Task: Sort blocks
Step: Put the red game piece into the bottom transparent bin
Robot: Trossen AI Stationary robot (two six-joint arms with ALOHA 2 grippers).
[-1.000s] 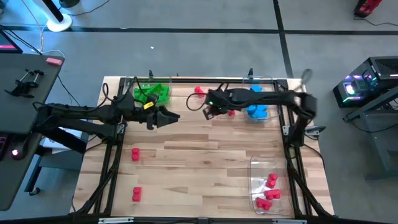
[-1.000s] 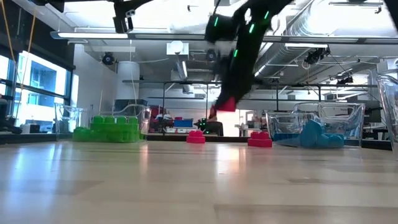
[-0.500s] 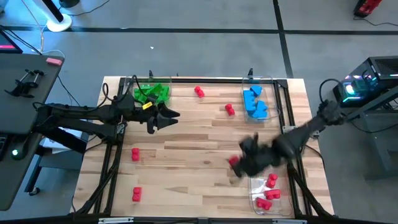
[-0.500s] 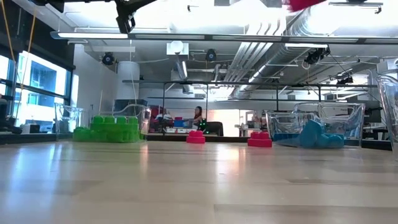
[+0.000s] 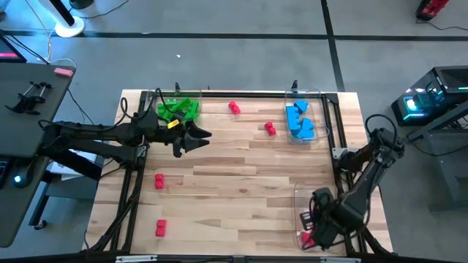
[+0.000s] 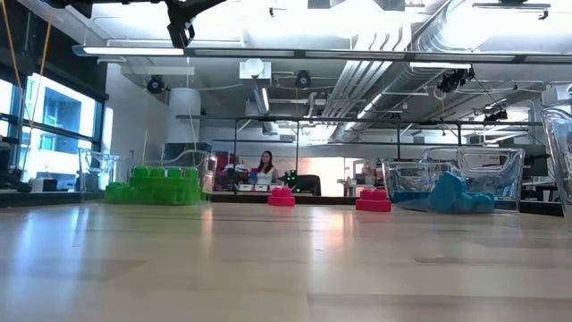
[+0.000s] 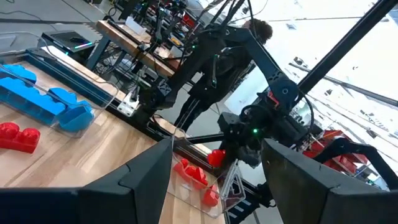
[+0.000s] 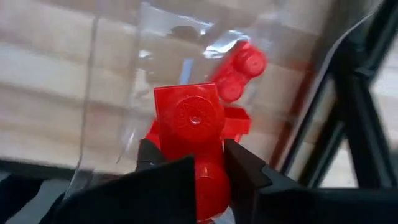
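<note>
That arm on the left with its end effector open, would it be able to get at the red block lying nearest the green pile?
Probably yes. The left end effector hovers open beside the green blocks, and the red block lies on bare wood just beyond, nothing between. The right end effector, shut on a red block, is far off over the clear tray.

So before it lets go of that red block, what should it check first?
1. Right gripper jaws clamped on the red block: ok.
2. Gripper over the clear tray at the near right corner: ok.
3. Tray holds only red blocks: ok, as far as shown.
4. Space below for the block to land: ok, beside the red blocks there.
5. Left gripper clear of the drop, waiting by the green blocks: ok.
</note>
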